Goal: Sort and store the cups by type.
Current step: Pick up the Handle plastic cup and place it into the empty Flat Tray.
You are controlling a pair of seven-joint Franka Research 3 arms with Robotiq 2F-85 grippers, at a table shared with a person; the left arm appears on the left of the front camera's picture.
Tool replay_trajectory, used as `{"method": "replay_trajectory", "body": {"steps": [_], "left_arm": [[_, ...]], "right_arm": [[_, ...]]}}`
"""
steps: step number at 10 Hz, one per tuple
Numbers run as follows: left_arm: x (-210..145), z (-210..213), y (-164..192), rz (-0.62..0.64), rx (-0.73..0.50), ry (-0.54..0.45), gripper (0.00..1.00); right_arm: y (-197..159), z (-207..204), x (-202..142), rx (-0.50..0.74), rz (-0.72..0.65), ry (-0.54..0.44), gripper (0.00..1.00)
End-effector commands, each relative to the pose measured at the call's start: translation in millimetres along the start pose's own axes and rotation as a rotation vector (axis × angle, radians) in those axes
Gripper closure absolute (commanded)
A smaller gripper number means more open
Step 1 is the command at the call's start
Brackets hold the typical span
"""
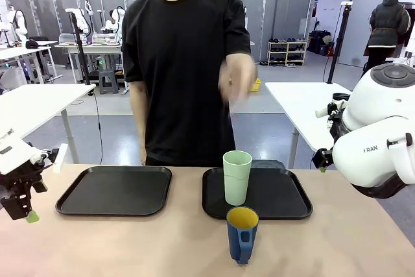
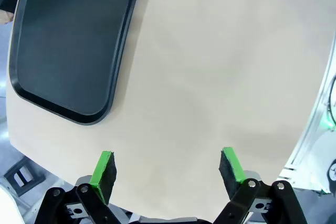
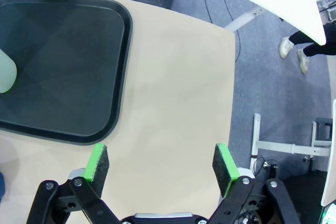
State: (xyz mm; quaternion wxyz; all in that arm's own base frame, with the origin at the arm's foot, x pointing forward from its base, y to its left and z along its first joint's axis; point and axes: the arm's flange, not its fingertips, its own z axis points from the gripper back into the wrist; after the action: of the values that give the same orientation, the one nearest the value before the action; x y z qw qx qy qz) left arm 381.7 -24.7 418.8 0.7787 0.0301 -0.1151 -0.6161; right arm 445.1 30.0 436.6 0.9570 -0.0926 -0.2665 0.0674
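Left gripper: you'll see it at the far left, low over the surface's edge, well clear of both cups. In your left wrist view the same gripper has its jaws released and spread wide, with bare surface between the green pads.
Left tray: black, lying flat on the left half of the surface. Your left wrist view catches its rounded corner off to one side of the pads.
Person's hand: raised at chest height and blurred, well above the cups.
Green tumbler: upright on the right tray, close to its near left corner. Its pale side just enters your right wrist view at the picture's left edge.
Blue mug: upright on the bare surface, just in front of the right tray's near edge and nearly in line with the tumbler. Yellow inside, handle turned towards your side.
Right tray: black, flat, carrying the tumbler.
Right arm: its white body hangs at the far right, beside the surface.
Right gripper: jaws released and wide apart over bare surface beside the right tray's corner, grasping nothing.
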Motion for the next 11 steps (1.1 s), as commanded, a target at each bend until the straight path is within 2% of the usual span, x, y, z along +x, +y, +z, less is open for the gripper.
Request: {"method": "replay_trajectory", "body": {"steps": [1,11], "left_arm": [[3.7,0.5,-0.5,0.000,0.010,0.011,0.00],[3.7,0.5,-0.5,0.000,0.010,0.011,0.00]], "right_arm": [[1.0,-0.6,0.0,-0.007,0.006,-0.001,0.00],[1.0,-0.6,0.0,-0.007,0.006,-0.001,0.00]]}}
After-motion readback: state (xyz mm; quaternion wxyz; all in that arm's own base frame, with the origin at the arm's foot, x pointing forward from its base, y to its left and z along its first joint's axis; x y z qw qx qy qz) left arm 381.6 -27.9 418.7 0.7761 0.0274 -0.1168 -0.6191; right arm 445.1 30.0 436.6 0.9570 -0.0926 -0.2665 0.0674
